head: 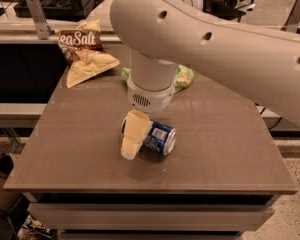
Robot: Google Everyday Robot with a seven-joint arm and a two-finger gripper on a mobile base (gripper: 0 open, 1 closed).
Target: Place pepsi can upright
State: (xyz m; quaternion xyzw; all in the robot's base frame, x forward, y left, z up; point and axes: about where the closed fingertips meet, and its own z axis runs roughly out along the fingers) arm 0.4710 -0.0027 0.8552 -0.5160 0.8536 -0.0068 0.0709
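You have the big white robot arm (215,34) reaching in from the upper right across the brown rectangular tabletop (230,154). At the table's far left corner lies a crumpled brown-and-cream snack bag (85,51). A green snack bag (184,77) shows partly behind the arm's wrist. The small blue aluminium pepsi can (160,138) lies on its side near the table's middle, its silver end facing right. Your cream-coloured gripper (132,144) hangs down over the can's left end; you cannot tell whether it is clamping the can.
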